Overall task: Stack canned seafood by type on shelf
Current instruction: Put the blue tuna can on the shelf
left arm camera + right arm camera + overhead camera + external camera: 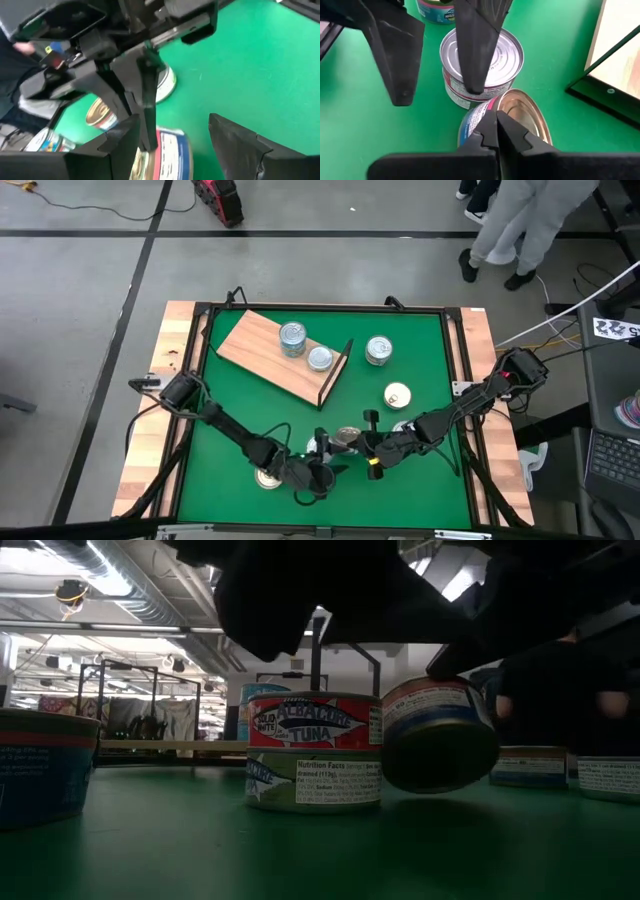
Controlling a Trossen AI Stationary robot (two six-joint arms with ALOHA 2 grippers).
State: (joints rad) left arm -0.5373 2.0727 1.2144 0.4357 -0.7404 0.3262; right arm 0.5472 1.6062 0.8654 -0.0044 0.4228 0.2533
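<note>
Two cans, red-labelled tuna on a green-labelled one, form a stack (315, 752) on the green mat (420, 340), near the front. Just right of it hangs a tilted can (440, 735) with a gold face (522, 117); my right gripper (496, 131) is shut on it. My left gripper (172, 120) is open above the stack, one finger (475, 55) over the stack's silver top (505, 50), the other (395, 55) over the mat beside it. The wooden shelf (262, 345) lies at the far left with two cans (292, 337) (320, 359) on it. My right gripper pinches the can's rim (490, 104) at its raised edge between its two shut fingers. The fingers slant down from the table's right side. The can hangs tilted below them, its gold face turned up toward the wrist, clear of the mat.
Two loose cans (378, 349) (397, 394) stand on the mat right of the shelf's black wire end (338, 370). Another can (268, 478) sits under my left arm, and a blue one (45, 775) stands at the low view's left. A person (520, 230) stands beyond the table.
</note>
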